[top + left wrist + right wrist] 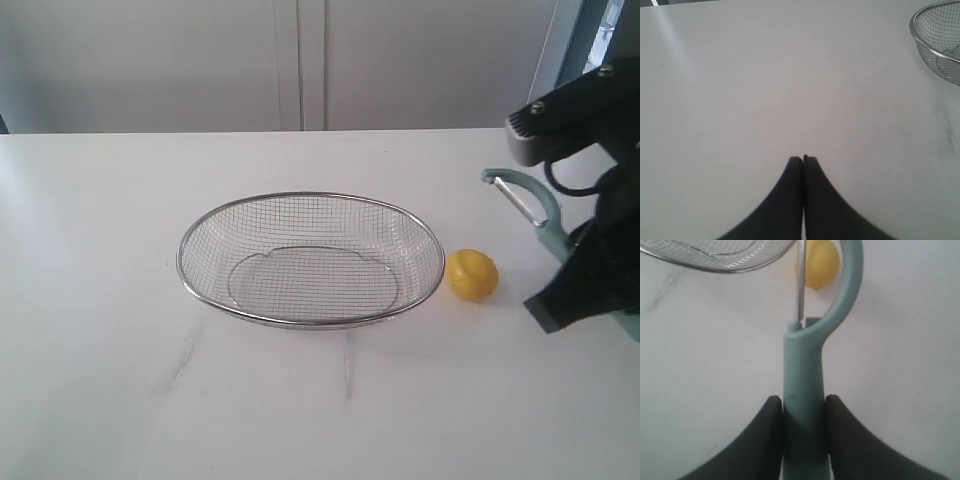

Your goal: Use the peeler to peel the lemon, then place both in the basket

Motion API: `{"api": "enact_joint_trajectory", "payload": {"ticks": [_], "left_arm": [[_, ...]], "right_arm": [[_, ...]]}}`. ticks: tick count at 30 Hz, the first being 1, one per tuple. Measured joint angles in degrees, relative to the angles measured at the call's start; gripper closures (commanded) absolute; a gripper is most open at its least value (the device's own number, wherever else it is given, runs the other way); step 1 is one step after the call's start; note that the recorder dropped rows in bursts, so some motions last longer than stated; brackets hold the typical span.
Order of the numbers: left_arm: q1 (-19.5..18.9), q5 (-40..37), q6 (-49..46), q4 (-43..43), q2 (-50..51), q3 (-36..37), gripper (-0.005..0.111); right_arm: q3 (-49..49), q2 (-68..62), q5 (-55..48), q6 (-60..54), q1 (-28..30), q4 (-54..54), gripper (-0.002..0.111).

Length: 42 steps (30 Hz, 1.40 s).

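- counter (100, 390): white, smooth, wide; bearing the basket and the lemon; faint grey scuff marks (186, 355) on the near side, in front of the basket.
- basket (181, 262): shallow oval of fine silver wire mesh with a thick metal rim; upright near the middle of the counter in the exterior view; largest item listed; lemon and peeler both outside it.
- lemon (472, 274): small, round, bright yellow; skin whole on the side shown; resting on the counter just beside the basket's right-hand end in the exterior view, outside the rim; contact with the rim not determinable.
- peeler (540, 215): pale teal-green handle, curved hooked head, metal blade; lifted off the counter, gripped by the handle; in the exterior view, up and to the right of the lemon and apart from it; in the right wrist view, head extended toward the lemon and the basket's edge.
- right tool (803, 405): black jaws clamped on either side of the peeler's handle, grasping it firmly; placed at the right edge of the exterior view, near the lemon.
- left tool (803, 159): black jaws pressed together tip to tip, clenched on nothing; poised over bare counter, well apart from the basket, with only a portion of the rim caught in a corner of its wrist view.
- wall panels (300, 60): pale, with a vertical seam, behind the counter's far edge.
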State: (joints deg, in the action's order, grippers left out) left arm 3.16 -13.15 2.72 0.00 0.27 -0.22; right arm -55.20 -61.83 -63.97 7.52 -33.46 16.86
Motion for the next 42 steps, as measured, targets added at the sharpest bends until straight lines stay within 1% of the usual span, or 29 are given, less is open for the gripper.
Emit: {"api": "enact_joint_trajectory", "payload": {"ticks": [7, 13, 16, 20, 26, 29, 42], "left_arm": [[0.0, 0.0, -0.1, 0.0, 0.0, 0.0, 0.107], [0.0, 0.0, -0.1, 0.0, 0.0, 0.0, 0.107], [0.0, 0.0, -0.1, 0.0, 0.0, 0.0, 0.107], [0.0, 0.0, -0.1, 0.0, 0.0, 0.0, 0.107], [0.0, 0.0, -0.1, 0.0, 0.0, 0.0, 0.107], [0.0, 0.0, -0.1, 0.0, 0.0, 0.0, 0.107], [0.0, 0.0, -0.1, 0.0, 0.0, 0.0, 0.107]], "right_arm": [[1.1, 5.9, -0.7, -1.1, 5.8, 1.0, 0.108], [1.1, 6.3, 0.5, -6.6, 12.3, -0.4, 0.108], [1.1, 5.3, 1.9, -10.1, 16.1, -2.9, 0.108], [1.1, 2.4, 4.0, -15.4, 21.5, -9.1, 0.108], [1.1, -1.4, 6.0, -19.7, 26.8, -16.9, 0.108], [1.1, -1.8, 6.1, -19.5, 27.6, -18.1, 0.108], [1.1, -1.0, 6.1, -18.0, 27.7, -19.2, 0.108]]}}
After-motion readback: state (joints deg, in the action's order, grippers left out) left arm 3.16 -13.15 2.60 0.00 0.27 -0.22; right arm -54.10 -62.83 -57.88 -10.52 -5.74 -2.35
